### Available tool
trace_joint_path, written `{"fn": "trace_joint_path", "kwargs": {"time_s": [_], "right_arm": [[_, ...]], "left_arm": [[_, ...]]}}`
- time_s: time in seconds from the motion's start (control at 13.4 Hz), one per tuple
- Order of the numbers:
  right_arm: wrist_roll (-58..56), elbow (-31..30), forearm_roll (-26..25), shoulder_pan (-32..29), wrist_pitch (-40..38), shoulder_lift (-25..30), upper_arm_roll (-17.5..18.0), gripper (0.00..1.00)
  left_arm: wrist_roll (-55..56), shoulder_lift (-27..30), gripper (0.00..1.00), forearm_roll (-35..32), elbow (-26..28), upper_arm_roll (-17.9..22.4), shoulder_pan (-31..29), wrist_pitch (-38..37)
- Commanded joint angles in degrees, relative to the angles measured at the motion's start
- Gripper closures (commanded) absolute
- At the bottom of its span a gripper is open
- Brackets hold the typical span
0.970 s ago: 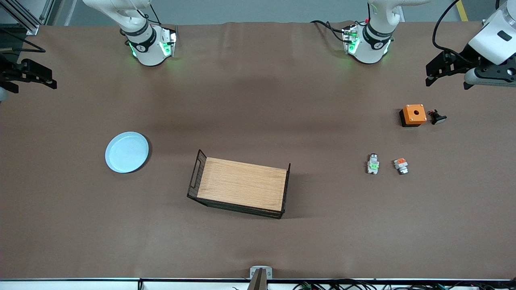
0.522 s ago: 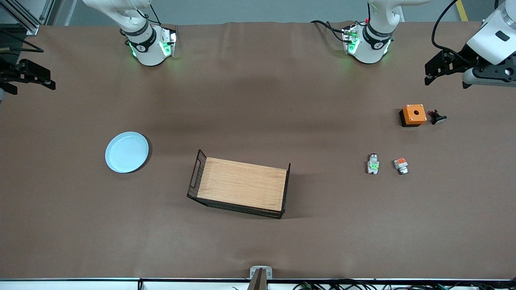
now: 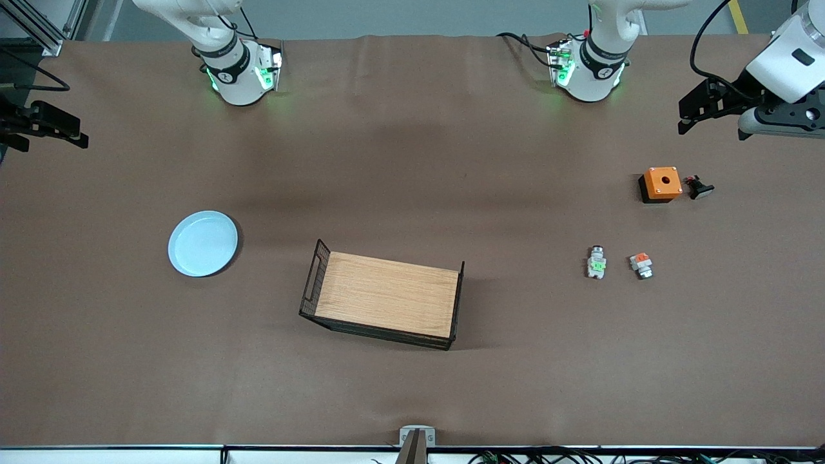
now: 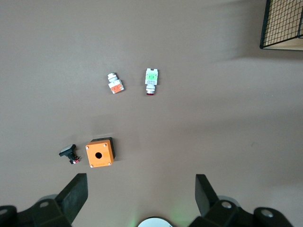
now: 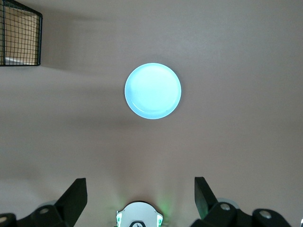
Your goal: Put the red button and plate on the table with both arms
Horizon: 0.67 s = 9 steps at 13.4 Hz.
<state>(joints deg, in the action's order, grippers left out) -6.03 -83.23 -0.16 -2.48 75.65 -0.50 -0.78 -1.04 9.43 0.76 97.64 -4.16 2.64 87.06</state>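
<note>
The red button (image 3: 597,263), a tiny white-and-silver part with a green middle, lies on the brown table (image 3: 412,161) toward the left arm's end; it also shows in the left wrist view (image 4: 151,78). The pale-blue plate (image 3: 203,243) lies flat on the table toward the right arm's end, and also shows in the right wrist view (image 5: 153,91). My left gripper (image 3: 699,113) is open and empty, high over the table's edge at its own end (image 4: 140,189). My right gripper (image 3: 48,125) is open and empty, high over the table's edge at its own end (image 5: 140,189).
A wood-topped black wire tray (image 3: 387,295) stands mid-table. A similar orange-red-topped part (image 3: 641,265) lies beside the green one. An orange box (image 3: 661,183) and a small black part (image 3: 698,187) lie farther from the front camera than these.
Both grippers have hardly moved. Nothing on the table has moved.
</note>
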Motion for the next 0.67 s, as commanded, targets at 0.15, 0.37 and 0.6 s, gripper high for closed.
{"fn": "trace_joint_path", "kwargs": {"time_s": [0.15,0.37,0.6], "right_arm": [[1.2,-1.14,2.26,-1.12,0.37,1.47,0.43,0.0],[1.37,-1.06,5.17,-1.21,-2.0,1.56,0.34,0.0],[1.11,-1.06,4.38,-1.21,-1.48,1.47,0.26,0.0]], "left_arm": [[0.43,0.94,0.0,1.09,0.18,0.47,0.35,-0.4],[0.52,0.94,0.0,1.09,0.18,0.38,0.35,0.3],[0.43,0.94,0.0,1.09,0.18,0.38,0.35,0.39]]}}
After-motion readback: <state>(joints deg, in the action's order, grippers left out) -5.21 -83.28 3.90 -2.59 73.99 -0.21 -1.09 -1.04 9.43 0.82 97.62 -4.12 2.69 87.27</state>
